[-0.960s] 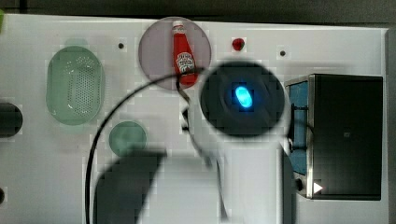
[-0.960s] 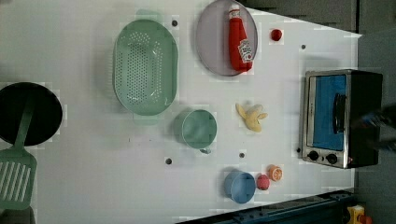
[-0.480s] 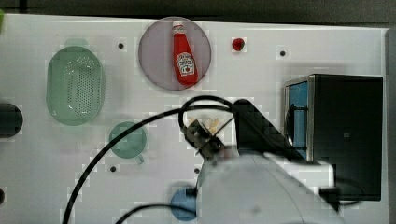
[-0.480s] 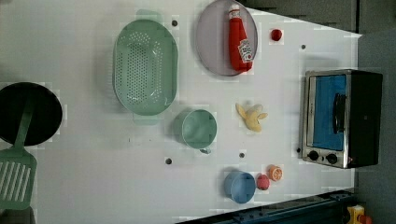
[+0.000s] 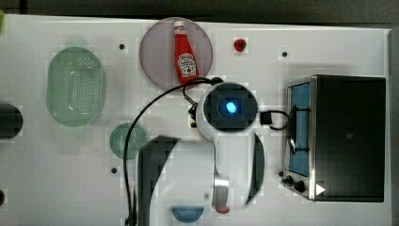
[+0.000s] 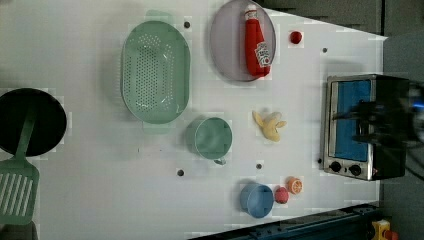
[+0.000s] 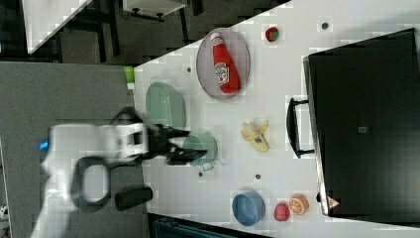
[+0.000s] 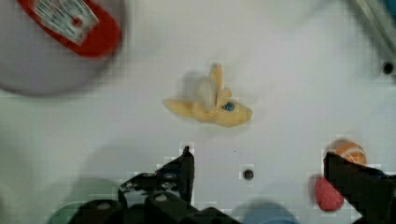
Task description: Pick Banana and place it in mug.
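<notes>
Banana point(image 6: 270, 125) is a pale-yellow peeled toy w/ skin flaps splayed out & a whiter core showing; in the wrist view point(image 8: 211, 100) it lies flat on the white table point(image 6: 90, 190) w/ a small blue dot on one flap. Left view puts it right of centre of the frame, btwn the mug point(image 6: 212, 138) and the toaster oven point(image 6: 362, 125), apart from both. Mug is a small green round cup, upright, mouth up, small handle on its lower edge in the left view; it sits just below-right of the pale-green colander point(image 6: 155, 71). Ketchup bottle point(image 6: 256, 41) lies on a grey plate point(image 6: 227, 45) at top centre of the left view. Blue bowl point(image 6: 256, 199), a red fruit point(image 6: 281, 195) & an orange slice point(image 6: 294, 185) cluster at lower right. Gripper point(image 8: 261, 165) hangs over the table w/ its black fingers point(image 8: 186, 168) spread wide apart, nothing btwn them; banana is clear of them, not touched. In the right view the gripper point(image 7: 181, 146) shows at centre-left of the frame, overlapping the mug's point(image 7: 200, 147) left edge.
</notes>
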Action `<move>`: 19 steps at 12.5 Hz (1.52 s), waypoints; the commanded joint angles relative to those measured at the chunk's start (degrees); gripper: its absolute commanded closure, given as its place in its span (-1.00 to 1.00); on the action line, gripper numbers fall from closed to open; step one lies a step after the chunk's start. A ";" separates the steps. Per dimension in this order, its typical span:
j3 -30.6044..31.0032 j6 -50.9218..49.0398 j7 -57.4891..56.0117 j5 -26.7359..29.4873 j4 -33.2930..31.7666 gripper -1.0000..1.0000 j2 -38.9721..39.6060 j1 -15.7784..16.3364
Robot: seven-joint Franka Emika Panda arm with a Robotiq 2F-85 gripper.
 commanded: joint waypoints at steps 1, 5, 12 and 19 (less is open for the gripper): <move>-1.49 5.61 -10.09 0.72 -4.56 -1.00 0.53 1.26; -1.38 14.90 -15.24 0.72 -8.12 -1.00 8.85 1.27; -0.84 33.67 -16.79 0.73 -10.11 -1.00 22.12 1.39; 0.09 44.10 -16.78 0.73 -11.43 -1.00 28.93 1.38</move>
